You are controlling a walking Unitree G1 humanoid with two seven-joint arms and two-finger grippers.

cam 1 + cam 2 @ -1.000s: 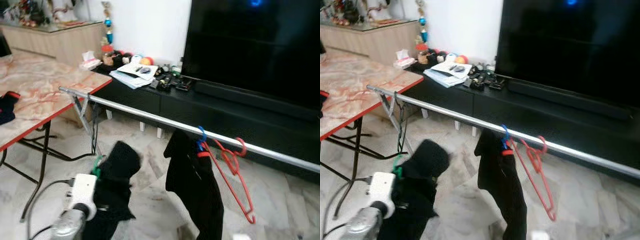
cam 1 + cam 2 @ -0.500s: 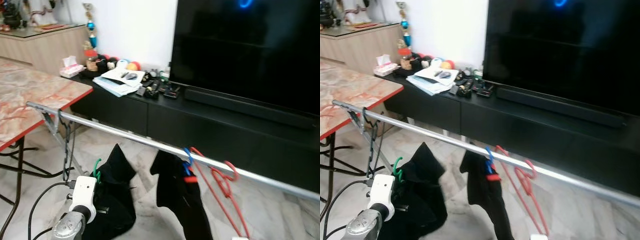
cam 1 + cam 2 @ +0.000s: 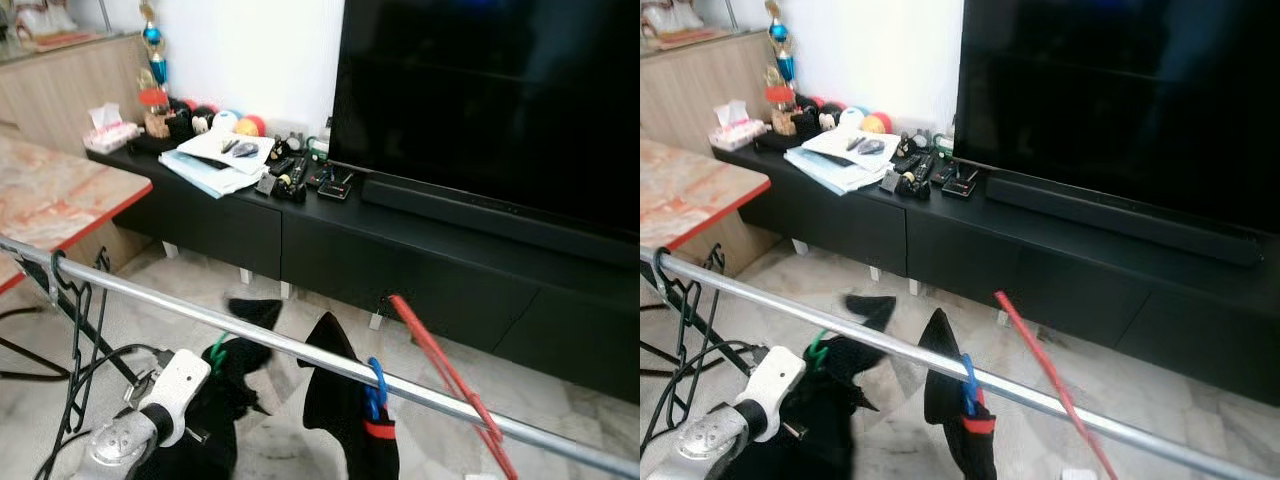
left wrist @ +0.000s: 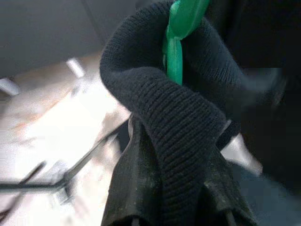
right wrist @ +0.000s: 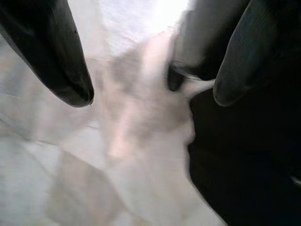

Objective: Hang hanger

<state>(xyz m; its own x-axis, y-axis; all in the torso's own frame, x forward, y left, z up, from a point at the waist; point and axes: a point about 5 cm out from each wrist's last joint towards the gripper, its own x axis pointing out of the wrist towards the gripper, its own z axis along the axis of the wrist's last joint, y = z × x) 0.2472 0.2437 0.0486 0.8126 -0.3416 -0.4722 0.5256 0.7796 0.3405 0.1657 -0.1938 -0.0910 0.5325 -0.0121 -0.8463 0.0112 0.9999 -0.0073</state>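
A silver rail (image 3: 250,335) runs across in front of me, from low left to lower right. My left gripper (image 4: 175,141) is shut on a green hanger (image 4: 178,42) that carries a black knit garment (image 4: 164,108). In the left eye view the green hook (image 3: 216,350) sits just below the rail. On the rail hang a blue hanger (image 3: 376,388) with another black garment (image 3: 335,400) and a red hanger (image 3: 448,372). My right gripper (image 5: 153,94) is open over the marble floor, with dark cloth (image 5: 244,165) beside one of its fingers (image 5: 233,61).
A black TV console (image 3: 300,215) stands behind the rail, with papers, remotes and balls on it and a large dark TV (image 3: 480,90) above. The marble table with a red edge (image 3: 70,195) is at the left. A black wire hanger (image 3: 75,300) hangs near the rail's left end.
The camera has moved closer and to the right, so the rail now lies lower in view. The green hanger's hook now sits closer under the rail.
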